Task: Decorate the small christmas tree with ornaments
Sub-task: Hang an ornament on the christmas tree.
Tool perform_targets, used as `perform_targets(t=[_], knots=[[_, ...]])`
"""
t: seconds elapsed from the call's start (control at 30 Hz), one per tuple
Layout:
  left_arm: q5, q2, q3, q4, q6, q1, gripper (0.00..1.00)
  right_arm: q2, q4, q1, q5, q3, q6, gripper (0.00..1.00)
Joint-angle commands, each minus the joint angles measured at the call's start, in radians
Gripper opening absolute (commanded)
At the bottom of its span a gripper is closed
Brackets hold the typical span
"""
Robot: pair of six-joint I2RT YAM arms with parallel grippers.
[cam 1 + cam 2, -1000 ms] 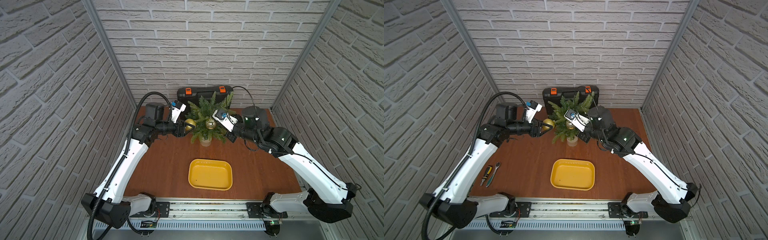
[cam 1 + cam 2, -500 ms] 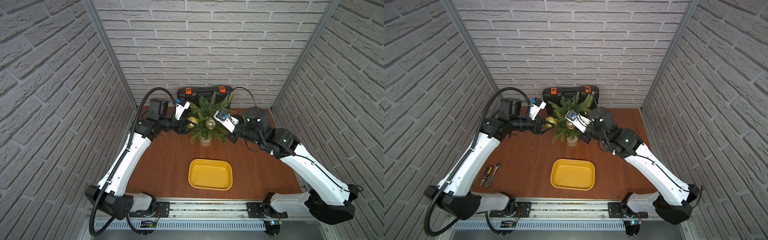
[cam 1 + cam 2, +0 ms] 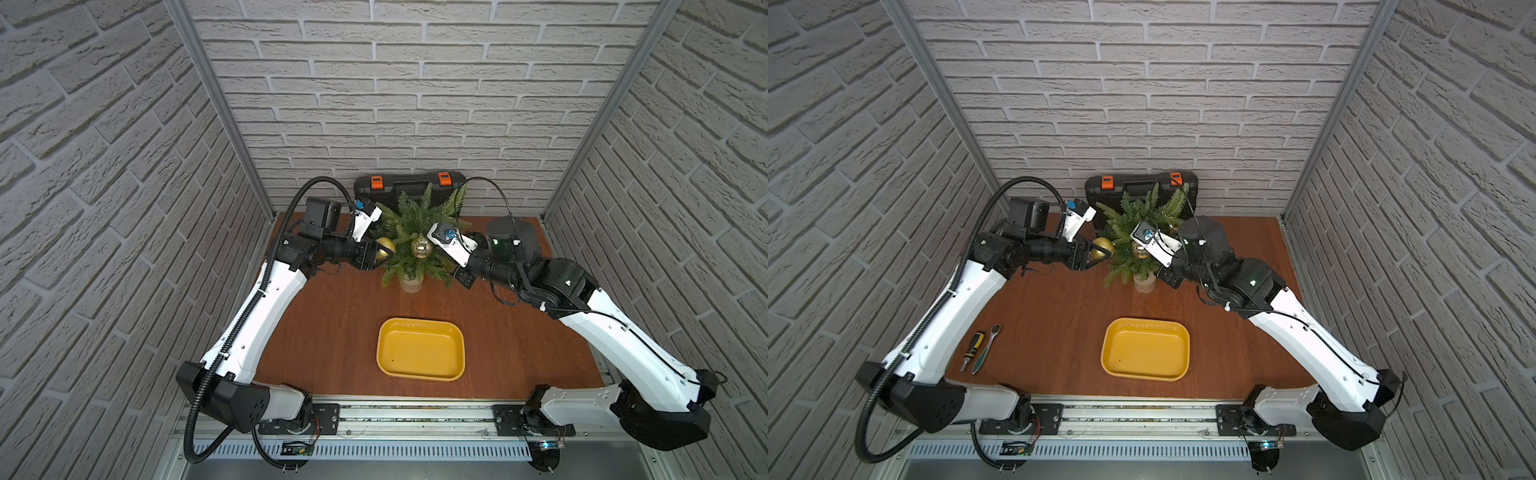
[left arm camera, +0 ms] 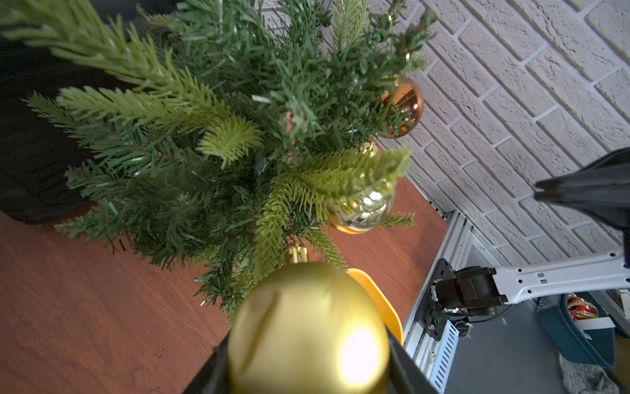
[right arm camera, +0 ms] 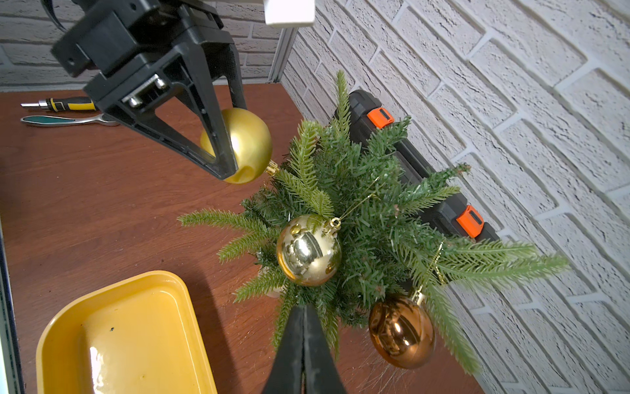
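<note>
The small christmas tree (image 3: 409,226) stands on its pale base (image 3: 411,286) at the back of the table, also seen in a top view (image 3: 1133,226). My left gripper (image 3: 380,254) holds a matte gold ornament (image 3: 387,246), pressing its cap against the tree's left branches (image 5: 306,153). Two other ornaments hang on the tree: a mirror-like pale gold ornament (image 5: 308,250) at the front and a copper ornament (image 5: 400,331) on the right side. My right gripper (image 5: 303,312) is shut and empty, its tips at the tree's lower right branches.
A yellow tray (image 3: 419,321) lies in front of the tree. A black case (image 3: 409,187) with orange latches stands against the back wall behind the tree. A screwdriver (image 3: 973,349) and a ratchet (image 3: 987,345) lie at the front left.
My left gripper still holds the gold ornament against the tree's left branches. The right arm has barely moved.
</note>
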Motion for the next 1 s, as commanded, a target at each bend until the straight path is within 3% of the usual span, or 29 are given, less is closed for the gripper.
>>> perform_targets(t=[0.0,0.97], knots=[[0.013,-0.014,0.001,0.003,0.016,-0.008,0.29,-0.025,0.045,0.007,0.004,-0.007,0.02,0.06],[0.005,-0.061,-0.095,0.003,0.024,-0.025,0.29,-0.018,0.045,0.007,0.007,-0.015,0.015,0.06]])
